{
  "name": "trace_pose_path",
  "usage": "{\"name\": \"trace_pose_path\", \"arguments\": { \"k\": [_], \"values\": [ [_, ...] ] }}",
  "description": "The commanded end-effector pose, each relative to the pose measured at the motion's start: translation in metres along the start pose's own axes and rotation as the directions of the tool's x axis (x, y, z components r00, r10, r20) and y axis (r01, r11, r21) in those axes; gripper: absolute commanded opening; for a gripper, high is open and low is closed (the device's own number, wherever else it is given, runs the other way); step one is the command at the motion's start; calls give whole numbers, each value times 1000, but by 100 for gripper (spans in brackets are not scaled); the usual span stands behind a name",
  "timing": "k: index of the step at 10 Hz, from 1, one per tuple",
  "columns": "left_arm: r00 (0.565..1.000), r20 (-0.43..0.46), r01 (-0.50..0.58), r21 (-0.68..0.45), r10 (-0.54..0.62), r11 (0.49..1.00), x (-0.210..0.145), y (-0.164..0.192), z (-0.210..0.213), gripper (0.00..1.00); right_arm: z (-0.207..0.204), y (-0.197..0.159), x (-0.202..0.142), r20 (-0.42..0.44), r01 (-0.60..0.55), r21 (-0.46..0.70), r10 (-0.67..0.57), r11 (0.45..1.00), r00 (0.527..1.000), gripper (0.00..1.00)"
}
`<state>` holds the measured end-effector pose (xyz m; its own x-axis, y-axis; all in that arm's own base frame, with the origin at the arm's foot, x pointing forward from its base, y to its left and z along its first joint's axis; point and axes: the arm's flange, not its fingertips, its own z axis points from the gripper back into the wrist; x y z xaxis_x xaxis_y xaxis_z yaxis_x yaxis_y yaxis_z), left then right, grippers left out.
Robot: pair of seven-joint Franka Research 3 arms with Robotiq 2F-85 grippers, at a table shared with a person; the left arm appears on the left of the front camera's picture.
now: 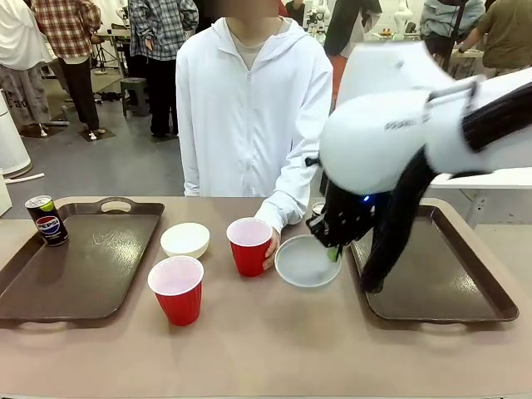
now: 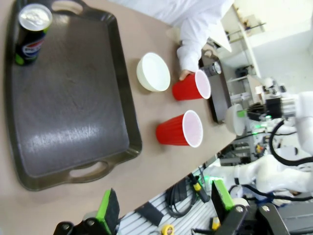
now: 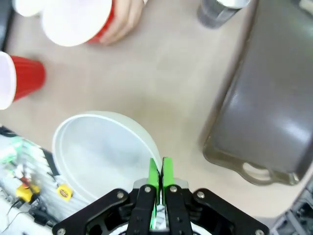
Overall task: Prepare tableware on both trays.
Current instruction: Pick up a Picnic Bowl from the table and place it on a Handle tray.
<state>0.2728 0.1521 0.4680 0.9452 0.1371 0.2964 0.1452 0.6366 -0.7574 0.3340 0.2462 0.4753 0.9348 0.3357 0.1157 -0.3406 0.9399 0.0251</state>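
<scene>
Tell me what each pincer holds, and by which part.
Right pincer shut on the right bowl, pinching its rim. Left pincer open, holding nothing.

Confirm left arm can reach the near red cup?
Probably yes. The left gripper is open, and the near red cup stands alone on bare table beside the left tray. The person's hand is on the far red cup; the right gripper is shut on a white bowl farther right.
</scene>
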Motion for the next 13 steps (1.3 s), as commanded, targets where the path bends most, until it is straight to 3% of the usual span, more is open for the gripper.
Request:
{"name": "trace_pose_path", "arguments": {
  "k": [1,3,8,9,11,13],
  "values": [
    [1000,9,2,-13,-1,1000,0,0,1,100,16,-29,-6,68,-26,25,24,999,997,0],
    [1000,9,2,-13,-1,1000,0,0,1,100,22,-82,1,110,-16,13,15,1000,994,0],
    [1000,9,2,-13,-1,1000,0,0,1,100,17,-196,2,154,255,-24,-249,967,956,0],
    [1000,9,2,-13,-1,1000,0,0,1,100,16,-193,-10,115,264,-30,-259,964,959,0],
    [1000,9,2,-13,-1,1000,0,0,1,100,26,-145,-107,-49,162,-62,-165,985,985,0],
    [1000,9,2,-13,-1,1000,0,0,1,100,29,-141,-133,-114,169,-83,-178,982,977,0]
  ]
}}
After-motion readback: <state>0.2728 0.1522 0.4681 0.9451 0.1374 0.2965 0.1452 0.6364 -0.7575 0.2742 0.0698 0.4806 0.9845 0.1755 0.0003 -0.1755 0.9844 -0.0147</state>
